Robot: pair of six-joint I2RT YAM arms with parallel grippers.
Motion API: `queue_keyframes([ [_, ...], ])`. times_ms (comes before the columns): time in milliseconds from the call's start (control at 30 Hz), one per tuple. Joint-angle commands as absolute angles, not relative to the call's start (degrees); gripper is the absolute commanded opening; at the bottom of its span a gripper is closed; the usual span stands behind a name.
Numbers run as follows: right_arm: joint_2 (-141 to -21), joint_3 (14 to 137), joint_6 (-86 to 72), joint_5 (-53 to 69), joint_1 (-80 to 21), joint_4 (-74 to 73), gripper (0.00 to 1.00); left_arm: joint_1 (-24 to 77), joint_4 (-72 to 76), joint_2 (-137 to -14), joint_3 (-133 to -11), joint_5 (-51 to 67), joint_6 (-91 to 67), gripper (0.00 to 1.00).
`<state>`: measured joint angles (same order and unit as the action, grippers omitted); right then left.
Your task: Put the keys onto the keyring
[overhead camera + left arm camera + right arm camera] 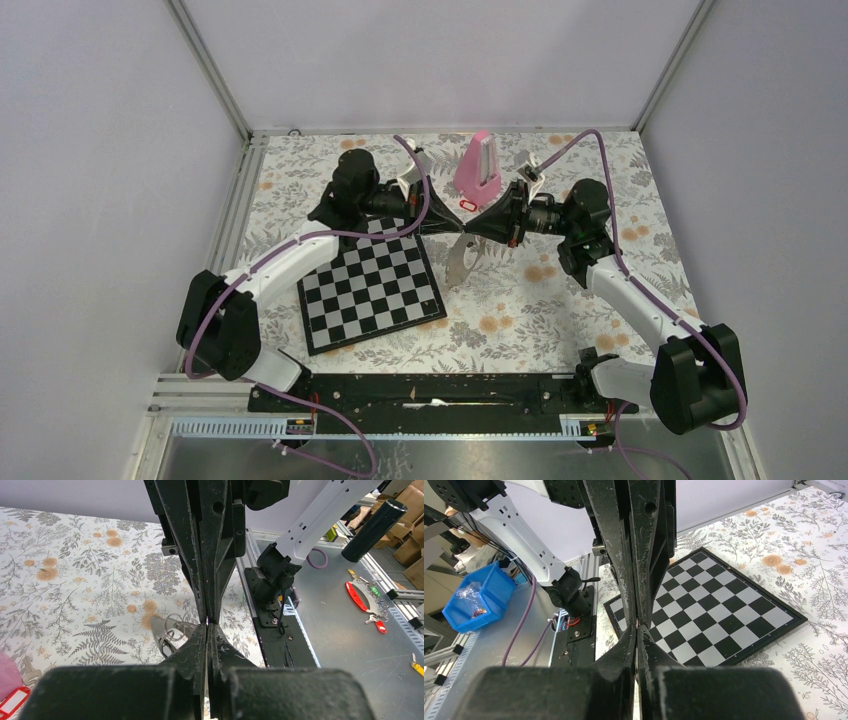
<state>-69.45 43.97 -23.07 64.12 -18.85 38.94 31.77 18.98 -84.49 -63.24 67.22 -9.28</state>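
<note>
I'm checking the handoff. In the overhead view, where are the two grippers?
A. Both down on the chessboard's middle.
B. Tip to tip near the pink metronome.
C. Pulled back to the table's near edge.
B: the left gripper and right gripper meet tip to tip just in front of the metronome, right of the chessboard.

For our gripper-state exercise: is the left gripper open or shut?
Shut: the left gripper shows fingers pressed together, no gap. Whether anything is pinched: cannot tell.
</note>
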Motion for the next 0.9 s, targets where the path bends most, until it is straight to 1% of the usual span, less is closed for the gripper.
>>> queue_keyframes([
  [0,-67.6,45.1,-18.0,63.5,-18.8,36.5,0.11,32.3,8.7,-83.2,-69.6,64.6,0.2,0.00],
  [67,-66.9,45.8,-12.6,63.2,-18.7,30.8,0.25,32.5,-1.5,-83.1,-72.9,61.7,7.3,0.00],
  [133,-66.2,47.6,-5.8,62.3,-18.7,22.7,0.37,33.1,-13.7,-83.6,-76.9,58.7,14.6,0.00],
  [200,-65.6,48.9,1.3,61.0,-18.8,15.8,0.44,33.9,-22.7,-84.4,-80.7,55.8,20.5,0.00],
  [267,-65.0,50.0,5.4,60.0,-18.7,12.0,0.48,35.2,-29.8,-85.1,-83.6,52.4,25.7,0.00],
  [433,-65.1,50.6,5.1,61.2,-18.7,12.5,0.50,39.3,-38.0,-85.9,-87.7,44.8,31.0,0.00],
  [600,-65.2,50.7,4.7,63.8,-18.7,13.5,0.49,42.1,-41.1,-86.8,-90.7,40.3,31.8,0.00],
  [700,-64.8,49.3,4.2,65.5,-18.7,14.8,0.47,42.7,-41.1,-86.8,-90.9,40.2,31.8,0.00],
  [867,-64.4,46.7,2.7,68.0,-18.8,17.2,0.40,43.2,-41.0,-87.3,-91.0,40.4,31.2,0.00],
])
